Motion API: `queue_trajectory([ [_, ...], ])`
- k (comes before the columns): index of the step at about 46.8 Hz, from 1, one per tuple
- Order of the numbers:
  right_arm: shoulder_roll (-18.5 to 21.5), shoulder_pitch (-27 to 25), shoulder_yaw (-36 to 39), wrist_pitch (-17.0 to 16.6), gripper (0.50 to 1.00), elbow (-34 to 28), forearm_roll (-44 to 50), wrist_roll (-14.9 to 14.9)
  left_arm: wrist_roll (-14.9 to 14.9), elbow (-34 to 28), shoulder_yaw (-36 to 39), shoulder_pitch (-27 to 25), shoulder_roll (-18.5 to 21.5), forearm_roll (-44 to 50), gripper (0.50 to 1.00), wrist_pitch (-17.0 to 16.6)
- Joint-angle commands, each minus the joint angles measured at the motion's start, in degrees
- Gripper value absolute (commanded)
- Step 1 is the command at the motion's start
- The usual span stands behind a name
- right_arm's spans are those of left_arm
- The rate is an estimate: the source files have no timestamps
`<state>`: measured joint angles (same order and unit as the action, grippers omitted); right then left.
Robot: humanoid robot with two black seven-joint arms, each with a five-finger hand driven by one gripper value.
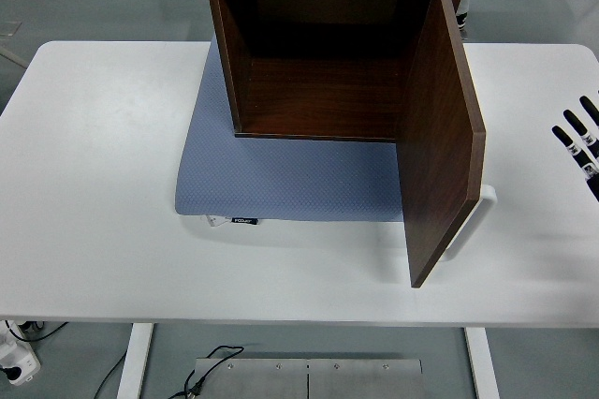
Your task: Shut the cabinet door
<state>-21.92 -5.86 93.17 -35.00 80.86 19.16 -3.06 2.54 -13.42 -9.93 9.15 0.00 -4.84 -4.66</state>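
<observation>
Door (pixel 440 137) stood wide open, hinged on cabinet (pixel 328 52) right side, on blue mat (pixel 281 179) | right hand (pixel 582 141) at table (pixel 94 184) right edge, fingers spread, holding nothing, well apart from door | risk: hard shove could slide cabinet off mat.

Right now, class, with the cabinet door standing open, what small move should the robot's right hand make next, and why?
Probably bring the right hand in leftward toward the outer face of the door. The door stands wide open, hinged on the cabinet's right side, and the hand sits at the table's right edge, well clear of it, fingers spread, holding nothing.
</observation>
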Motion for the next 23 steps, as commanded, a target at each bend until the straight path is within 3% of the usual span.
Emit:
queue_trajectory([
  [1, -0.1, -1.3, 0.1, 0.0, 1.000, 0.6, 0.1, 0.0, 0.0, 0.0, 0.0, 0.0, 0.0, 0.0, 1.000, 0.0],
  [23, -1.3, -9.3, 2.7, 0.0, 1.000, 1.4, 0.0, 0.0, 0.0, 0.0, 0.0, 0.1, 0.0, 0.0, 1.000, 0.0],
])
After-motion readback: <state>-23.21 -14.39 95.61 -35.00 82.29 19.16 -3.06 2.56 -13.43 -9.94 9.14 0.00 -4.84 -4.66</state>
